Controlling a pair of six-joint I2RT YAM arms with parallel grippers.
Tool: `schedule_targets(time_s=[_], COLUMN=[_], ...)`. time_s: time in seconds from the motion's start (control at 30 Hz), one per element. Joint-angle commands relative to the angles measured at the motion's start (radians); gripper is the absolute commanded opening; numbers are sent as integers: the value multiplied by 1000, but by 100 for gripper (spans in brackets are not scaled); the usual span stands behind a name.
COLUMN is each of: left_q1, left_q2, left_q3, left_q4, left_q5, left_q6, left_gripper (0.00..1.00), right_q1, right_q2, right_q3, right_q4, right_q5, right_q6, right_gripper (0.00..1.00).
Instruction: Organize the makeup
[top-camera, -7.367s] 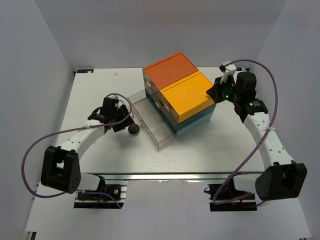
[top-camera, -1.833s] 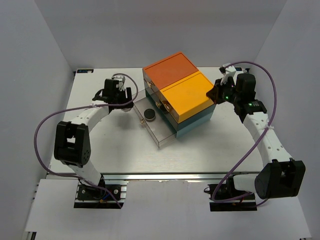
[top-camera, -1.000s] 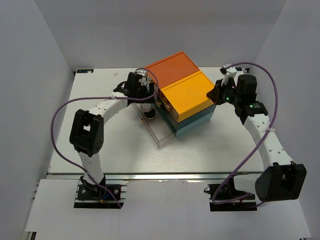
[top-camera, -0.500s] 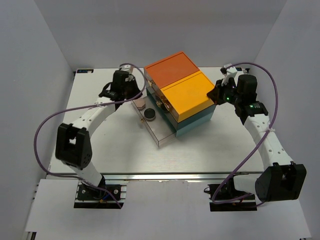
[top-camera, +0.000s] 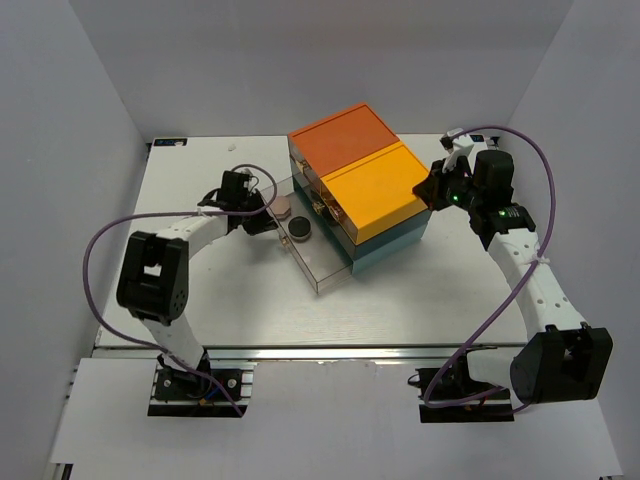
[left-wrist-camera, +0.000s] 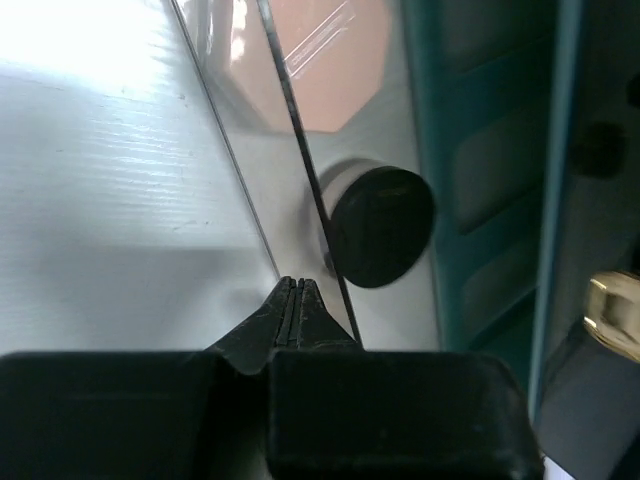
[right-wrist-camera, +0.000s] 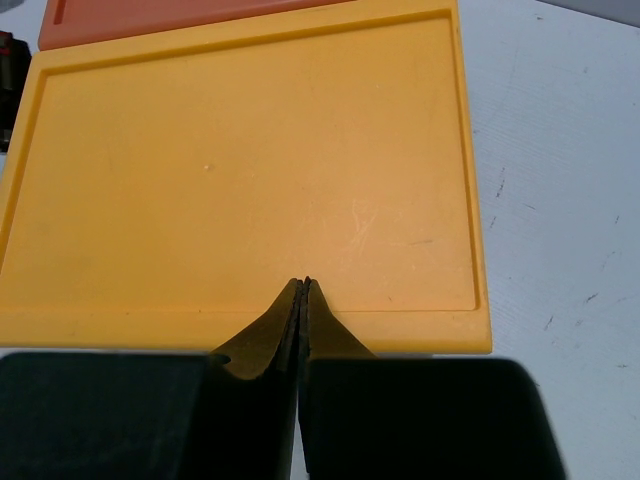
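Two pieces of the makeup lie in the pulled-out clear drawer (top-camera: 322, 283): an eight-sided pinkish case (top-camera: 284, 207) at its back and a round black compact (top-camera: 299, 231) beside it. In the left wrist view the compact (left-wrist-camera: 380, 225) and the case (left-wrist-camera: 320, 60) show through the drawer's clear wall (left-wrist-camera: 290, 110). My left gripper (top-camera: 264, 218) (left-wrist-camera: 292, 285) is shut and empty, just outside the drawer's left wall. My right gripper (top-camera: 430, 190) (right-wrist-camera: 303, 285) is shut and empty at the right edge of the yellow box top (right-wrist-camera: 250, 170).
The orange, yellow and teal drawer box (top-camera: 370, 185) stands at the table's middle back, and the clear drawer sticks out of its bottom level toward the front left. A gold drawer handle (left-wrist-camera: 615, 310) shows on the box front. White walls enclose the table.
The left gripper let go of the pinkish case in the drawer, drew back to the left and shut. The right arm has not moved.
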Motion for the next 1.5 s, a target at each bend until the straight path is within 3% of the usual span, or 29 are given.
schedule_targets(time_s=[0.0,0.17,0.4,0.43,0.53,0.63,1.3,1.4,1.47], left_q1=[-8,-10,-19,-22,-41,-50,-74,-77,-77], left_q2=[36,93,138,158,198,230,313,307,310], left_q3=[83,116,142,154,208,246,314,311,320], left_q4=[-21,5,93,91,73,65,91,96,87], left_q5=[43,71,132,137,146,150,193,189,184], left_q6=[-12,-26,-80,-81,-74,-75,-98,-89,-89], left_gripper=[0,8,34,43,57,65,85,97,98], right_q1=[-5,-2,-3,-3,-5,-5,-11,-10,-10], right_q2=[-25,-34,-30,-30,-27,-28,-34,-34,-34], right_q3=[-5,-7,-8,-8,-5,-5,-11,-13,-11], right_q4=[7,4,3,3,4,6,4,6,4], right_q5=[-11,0,3,3,3,4,8,8,8], right_q6=[10,2,-3,-4,-4,-4,-7,-7,-7], right_gripper=[0,0,0,0,0,0,0,0,0])
